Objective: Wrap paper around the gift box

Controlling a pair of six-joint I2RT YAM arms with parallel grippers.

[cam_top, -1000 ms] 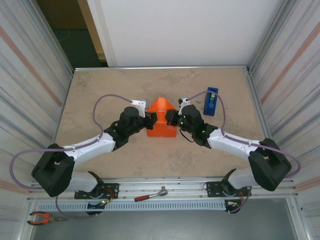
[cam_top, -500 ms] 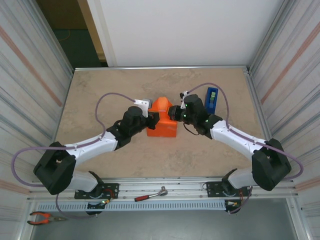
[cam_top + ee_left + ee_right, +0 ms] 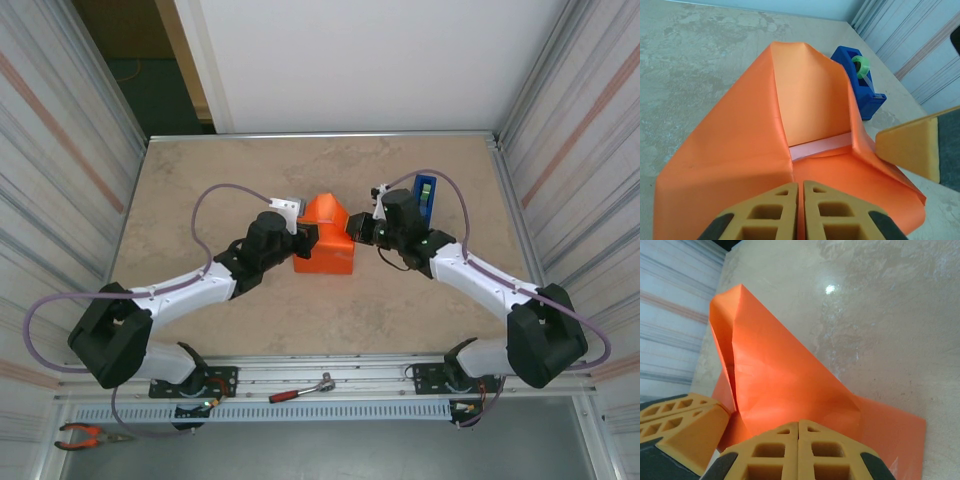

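**Orange parcel pinched from both sides, mid-table**

Top view: the bright orange paper sheet (image 3: 323, 243) sits folded up into a peak in the middle of the beige stone-look table (image 3: 200, 180). The left gripper (image 3: 308, 237) is at its 9 o'clock and the right gripper (image 3: 352, 228) at its 3 o'clock, both right against it. A blue plastic tape dispenser (image 3: 424, 197) stands off at 2 o'clock. Left wrist view: the left fingers are closed together on a paper fold at 6 o'clock. A strip of the pale pink gift box (image 3: 820, 146) peeks out inside the wrap, dead centre. Right wrist view: the right fingers are squeezed fully together at 6 o'clock, against the paper's lower edge. Can't tell if any paper is actually caught between them.
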